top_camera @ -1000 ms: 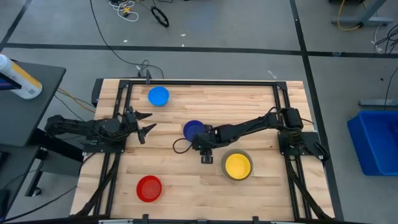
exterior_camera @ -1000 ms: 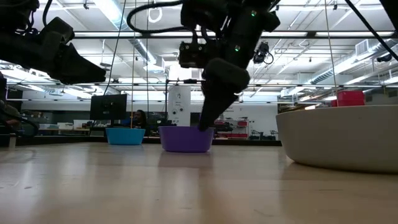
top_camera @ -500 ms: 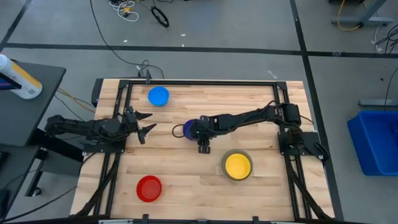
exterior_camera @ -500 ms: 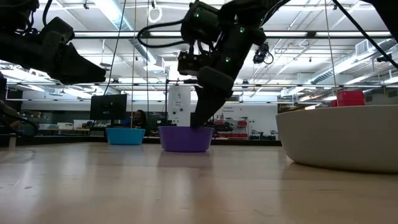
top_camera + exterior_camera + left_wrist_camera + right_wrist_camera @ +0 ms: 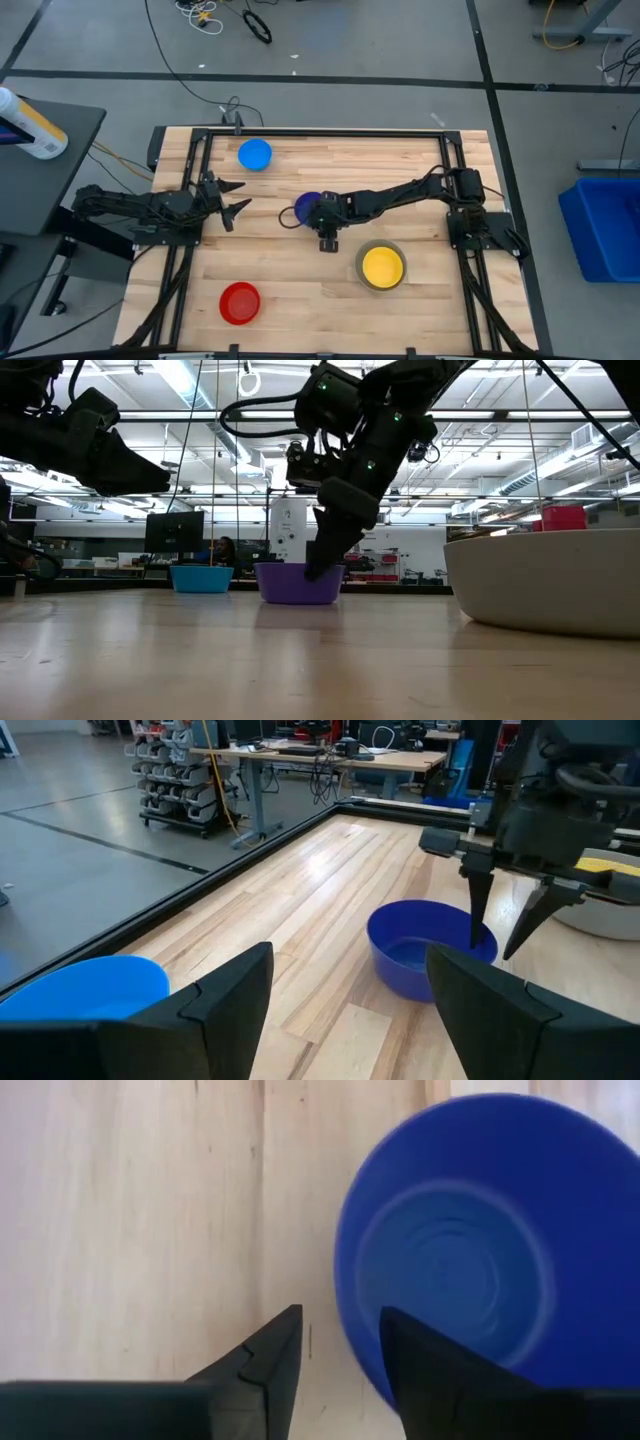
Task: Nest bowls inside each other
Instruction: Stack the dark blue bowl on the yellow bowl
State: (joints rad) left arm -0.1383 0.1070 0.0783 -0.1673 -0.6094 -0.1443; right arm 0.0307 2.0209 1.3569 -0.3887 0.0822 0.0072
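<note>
Two fingers of the right end effector (image 5: 335, 1350) straddle the rim of the dark blue bowl (image 5: 309, 208) mid-counter (image 5: 300, 270): one finger inside, one outside, gap still visible either side of the wall, so it's parted and not gripping yet.

Left end effector (image 5: 236, 198) is spread wide and empty, parked at the left side, well apart from the action.

Other bowls: light blue bowl (image 5: 255, 154) near the far edge, red bowl (image 5: 240, 303) near the front left, yellow bowl (image 5: 383, 266) already sitting inside the pale grey bowl (image 5: 361, 262) front right.

My read: the step is a rim pinch on dark blue, then carry it to the yellow/grey stack.

To do it well:
- seat the fingers deeper over the wall before clamping, since a tip-only pinch on smooth plastic will likely slip
- close squarely so the bowl doesn't scoot sideways
- lift straight, clear the counter before translating
- expect the bowl to hang tilted from one edge; level it over yellow, lower, let go
</note>
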